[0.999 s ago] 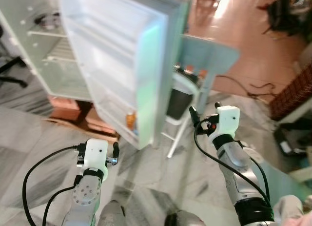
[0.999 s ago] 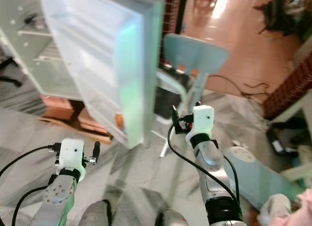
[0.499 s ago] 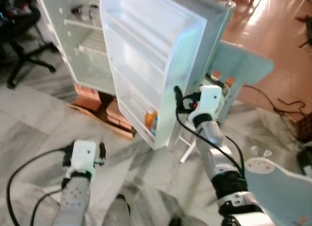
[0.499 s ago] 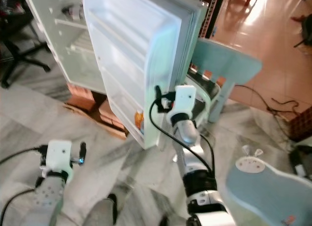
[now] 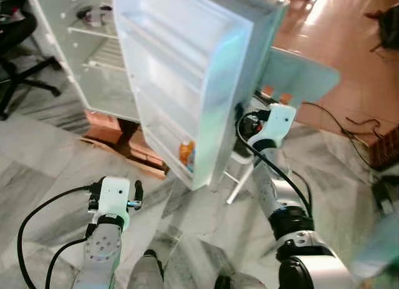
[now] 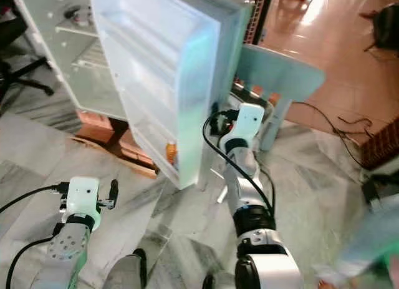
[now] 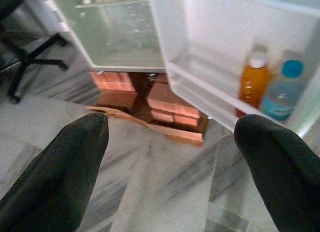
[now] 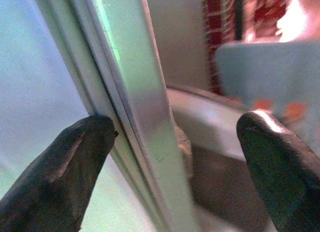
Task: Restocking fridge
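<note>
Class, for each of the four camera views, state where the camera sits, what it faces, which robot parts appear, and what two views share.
Left eye view: head, looking down at open fridge door; both arms.
Right eye view: same scene, shifted.
Left wrist view: faces orange bottle in the door shelf; left hand open.
Right wrist view: right hand astride the door's edge.
Shared: the door.

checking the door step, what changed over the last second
The right gripper moved a short way across to the free edge of the open fridge door; its fingers now straddle that edge, open, one against the seal. The left gripper stayed low and open, holding nothing. The orange bottle and blue-capped bottle stayed in the lowest door shelf.
</note>
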Robot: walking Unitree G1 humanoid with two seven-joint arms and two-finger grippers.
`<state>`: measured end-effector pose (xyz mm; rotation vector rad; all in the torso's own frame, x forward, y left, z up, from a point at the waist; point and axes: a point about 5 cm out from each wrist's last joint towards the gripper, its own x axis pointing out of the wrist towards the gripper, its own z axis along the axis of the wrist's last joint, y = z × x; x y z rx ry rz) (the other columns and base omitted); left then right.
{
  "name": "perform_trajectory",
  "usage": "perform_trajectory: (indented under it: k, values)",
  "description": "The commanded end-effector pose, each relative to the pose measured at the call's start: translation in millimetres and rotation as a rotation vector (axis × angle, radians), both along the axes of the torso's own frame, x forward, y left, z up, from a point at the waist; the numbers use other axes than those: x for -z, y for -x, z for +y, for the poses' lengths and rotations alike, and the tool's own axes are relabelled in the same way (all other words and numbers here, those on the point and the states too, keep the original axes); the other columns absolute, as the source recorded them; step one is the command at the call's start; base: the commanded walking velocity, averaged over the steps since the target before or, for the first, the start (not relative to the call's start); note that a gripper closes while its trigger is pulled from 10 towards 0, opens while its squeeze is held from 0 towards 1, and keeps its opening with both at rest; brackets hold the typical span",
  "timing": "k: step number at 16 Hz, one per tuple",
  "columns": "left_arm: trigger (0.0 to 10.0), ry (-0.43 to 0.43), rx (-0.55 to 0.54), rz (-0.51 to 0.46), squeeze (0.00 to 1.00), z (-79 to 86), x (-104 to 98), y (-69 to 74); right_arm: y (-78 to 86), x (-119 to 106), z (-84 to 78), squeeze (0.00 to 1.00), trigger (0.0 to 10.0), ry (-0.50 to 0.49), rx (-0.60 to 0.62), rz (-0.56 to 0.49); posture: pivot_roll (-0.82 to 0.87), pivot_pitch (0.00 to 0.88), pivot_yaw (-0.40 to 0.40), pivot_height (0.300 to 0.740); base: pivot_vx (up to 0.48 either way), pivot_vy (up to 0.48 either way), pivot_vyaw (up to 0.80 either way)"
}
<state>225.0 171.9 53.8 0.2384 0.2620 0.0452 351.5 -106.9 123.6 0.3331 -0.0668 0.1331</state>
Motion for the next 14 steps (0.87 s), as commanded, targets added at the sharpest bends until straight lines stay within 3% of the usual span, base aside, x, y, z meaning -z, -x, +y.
perform_trajectory:
  k: [1,3,5,7,8,9,10,12,13,14]
  values:
    - [10.0,0.008,0.027,0.032,0.00,-4.0,5,0.2,-6.0,-39,37.5,0.00,10.0,-0.134,-0.226,-0.139,0.21,0.131,-0.050,0.740,0.000,0.000,0.00]
    - [10.0,0.012,0.036,0.034,0.00,-5.7,6,0.5,12.6,-65,65.5,0.00,10.0,-0.323,-0.569,-0.256,0.22,0.129,-0.054,0.740,0.000,0.000,0.00]
    - [10.0,0.015,0.030,0.034,0.00,-5.1,6,0.9,33.6,-77,73.8,0.00,10.0,-0.399,-0.780,-0.302,0.22,0.130,-0.061,0.740,0.000,0.000,0.00]
    - [10.0,0.018,0.022,0.036,0.00,-3.9,7,2.1,72.2,-93,67.1,0.00,10.0,-0.538,-1.083,-0.356,0.22,0.132,-0.064,0.740,0.000,0.000,0.00]
    - [10.0,0.021,0.021,0.036,0.00,-3.5,7,2.9,83.7,-90,60.3,0.00,10.0,-0.531,-1.148,-0.341,0.22,0.134,-0.065,0.740,0.000,0.000,0.00]
    - [10.0,0.022,0.021,0.037,0.00,-3.4,7,3.2,86.7,-86,57.9,0.00,10.0,-0.509,-1.157,-0.319,0.21,0.135,-0.065,0.740,0.000,0.000,0.00]
    - [10.0,0.018,0.023,-0.010,0.00,-4.1,2,0.0,89.6,-38,43.4,0.00,10.0,-0.322,-1.053,-0.133,0.20,0.137,-0.064,0.740,0.000,0.000,0.00]
    - [10.0,-0.001,0.032,-0.071,0.00,-6.6,-7,-5.9,87.6,-5,24.0,0.00,10.0,-0.174,-0.833,0.018,0.19,0.139,-0.064,0.740,0.000,0.000,0.00]
    - [10.0,-0.003,0.032,-0.076,0.00,-7.5,-8,-7.3,88.6,0,19.6,0.00,10.0,-0.144,-0.796,0.039,0.18,0.138,-0.066,0.740,0.000,0.000,0.00]
    - [10.0,0.003,0.023,-0.104,0.00,-8.0,-12,-11.0,84.4,7,9.3,0.00,10.0,-0.074,-0.658,0.050,0.18,0.135,-0.068,0.740,0.000,0.000,0.00]
